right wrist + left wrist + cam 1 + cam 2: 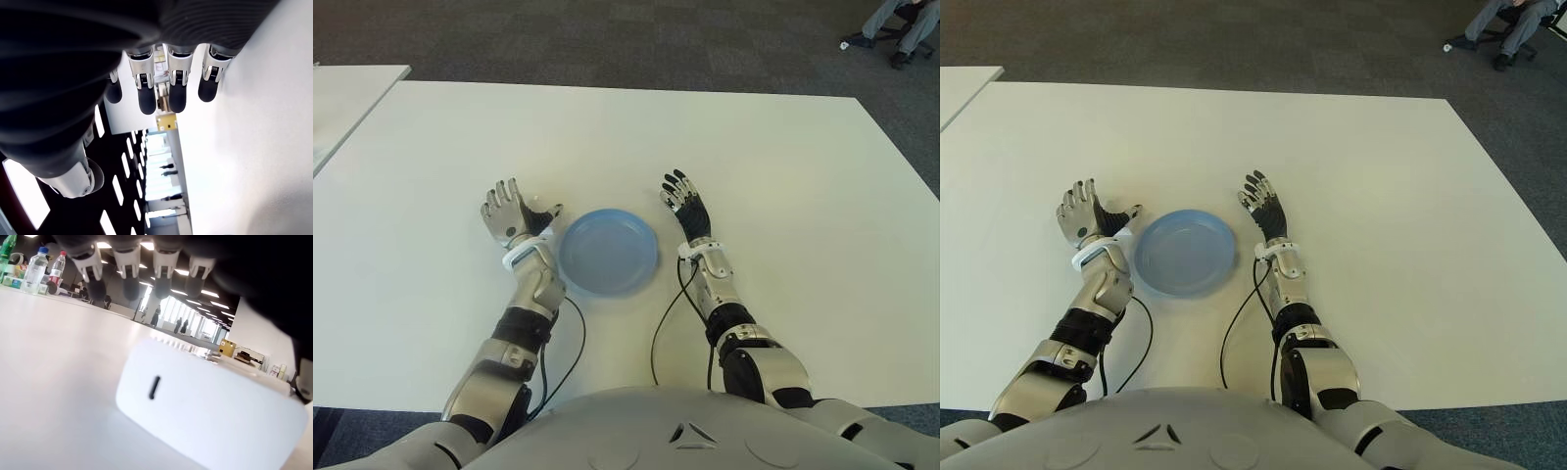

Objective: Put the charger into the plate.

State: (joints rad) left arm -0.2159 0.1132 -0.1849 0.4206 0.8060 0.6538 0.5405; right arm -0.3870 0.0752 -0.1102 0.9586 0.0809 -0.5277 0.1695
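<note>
A white charger (205, 406) with a slot in its face lies on the white table (783, 196), right in front of my left hand's palm. My left hand (521, 208) stands just left of the blue plate (607, 252), fingers (129, 267) spread above the charger and thumb toward the plate, not closed on it. In the eye views the charger is a small white shape (541, 207) between thumb and fingers. The plate holds nothing. My right hand (683, 196) shows just right of the plate, open, fingers (146, 93) extended.
Black cables (576, 343) trail from both wrists toward my body. Another white table (352, 98) stands at the far left. A seated person's legs (901, 24) show on the carpet at the far right. Bottles (36, 269) appear in the distance.
</note>
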